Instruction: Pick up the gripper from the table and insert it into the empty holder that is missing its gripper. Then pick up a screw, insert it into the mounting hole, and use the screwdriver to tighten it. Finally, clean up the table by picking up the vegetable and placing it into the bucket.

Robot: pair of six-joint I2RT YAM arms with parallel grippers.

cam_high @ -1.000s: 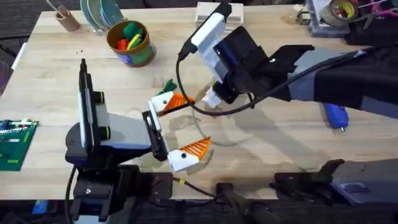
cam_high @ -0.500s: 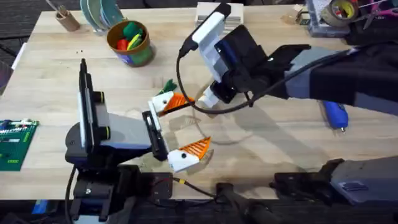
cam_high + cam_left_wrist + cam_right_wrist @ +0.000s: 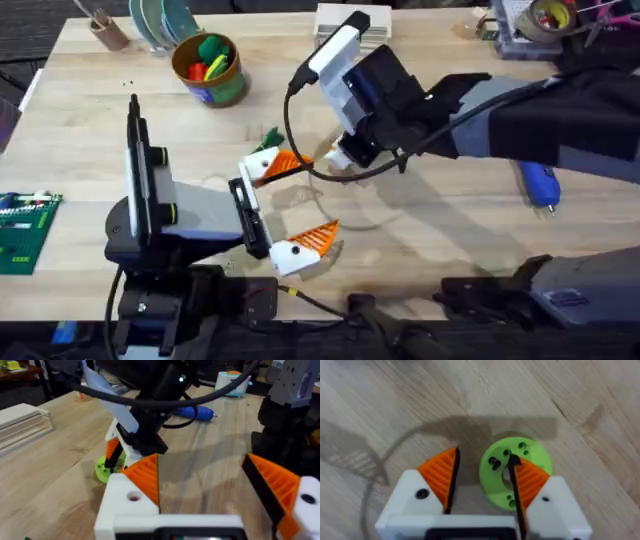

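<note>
At frame centre the right gripper (image 3: 482, 477), jaws apart, is hanging over a flat bright green ring-shaped disc (image 3: 516, 478), while the left gripper (image 3: 285, 207), also apart, is facing bare wooden table (image 3: 430, 225).

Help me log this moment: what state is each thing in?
Flat bright green plastic ring disc: lying flat on table.
Left tool: open, empty.
Right tool: open, low over that disc.
Stubby blue cylindrical screwdriver: lying down, untouched.
Round orange-walled bucket: upright, holding toys.
</note>
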